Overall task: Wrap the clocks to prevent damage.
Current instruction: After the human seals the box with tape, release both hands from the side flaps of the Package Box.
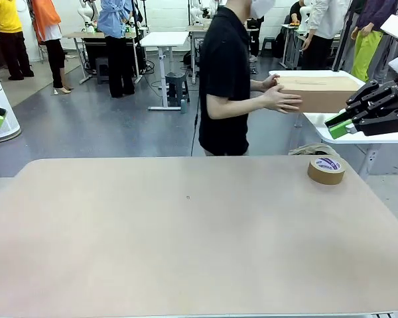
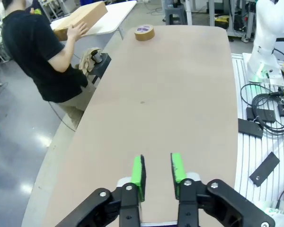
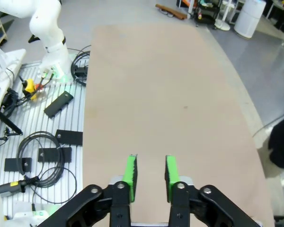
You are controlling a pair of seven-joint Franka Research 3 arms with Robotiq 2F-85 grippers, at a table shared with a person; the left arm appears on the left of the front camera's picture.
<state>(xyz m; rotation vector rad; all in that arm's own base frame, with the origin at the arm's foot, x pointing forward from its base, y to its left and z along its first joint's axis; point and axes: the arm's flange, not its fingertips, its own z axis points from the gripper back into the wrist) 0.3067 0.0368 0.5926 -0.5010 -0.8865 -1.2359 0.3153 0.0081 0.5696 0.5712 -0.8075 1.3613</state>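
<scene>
With no clocks on the table [image 1: 186,252], a person lifts a cardboard box [image 1: 318,91] beyond its far right corner, where the tape roll [image 1: 326,169] could get knocked off; both the left gripper [image 2: 157,171] and right gripper [image 3: 150,171] stand part-open, holding nothing.

One tape roll [image 1: 326,169] lay on the table [image 1: 186,232]; the person [image 1: 227,79] held one cardboard box [image 1: 318,92] (across the table).

A robotics lab: grey floor [image 1: 86,126], rows of white tables [image 1: 164,40] with people standing at them, and a cabled robot base [image 3: 52,42] beside the worktop [image 1: 186,232].
</scene>
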